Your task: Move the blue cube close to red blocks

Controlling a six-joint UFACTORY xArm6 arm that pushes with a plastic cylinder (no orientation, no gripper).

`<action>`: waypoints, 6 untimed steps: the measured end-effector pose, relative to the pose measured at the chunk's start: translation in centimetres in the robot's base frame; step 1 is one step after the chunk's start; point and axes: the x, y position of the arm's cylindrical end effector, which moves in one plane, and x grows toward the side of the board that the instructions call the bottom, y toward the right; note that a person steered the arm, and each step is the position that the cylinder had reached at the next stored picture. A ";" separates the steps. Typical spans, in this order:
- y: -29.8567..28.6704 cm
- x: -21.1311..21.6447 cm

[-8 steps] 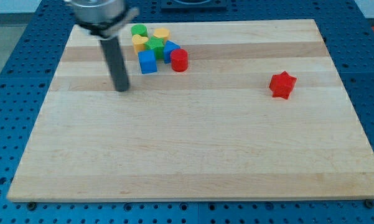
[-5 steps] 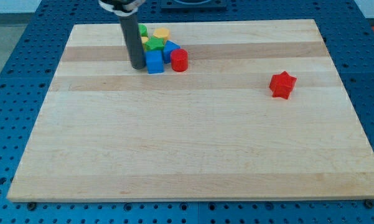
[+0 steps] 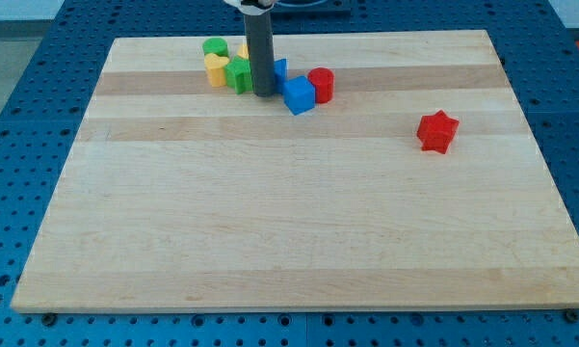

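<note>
The blue cube [image 3: 299, 95] sits near the view's top centre, touching a red cylinder [image 3: 321, 84] on its right. My tip [image 3: 264, 93] rests on the board just left of the blue cube, close to or touching it. A red star-shaped block [image 3: 437, 131] lies alone well to the right. A second blue block [image 3: 280, 68] peeks out behind the rod.
Left of the rod sit a green block [image 3: 238, 72], a yellow block [image 3: 216, 67] and a green cylinder [image 3: 214, 47]. Another yellow block [image 3: 243, 49] is mostly hidden behind the rod. The wooden board [image 3: 289, 222] lies on a blue perforated table.
My tip moved right and pushed the blue cube and the red cylinder to the right, away from the green and yellow cluster. The red star did not move.
</note>
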 end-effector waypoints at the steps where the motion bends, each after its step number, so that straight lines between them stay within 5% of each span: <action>1: -3.5 -1.9; 3: 3.8 -2.9; 5: 12.2 3.7; 6: 8.7 2.3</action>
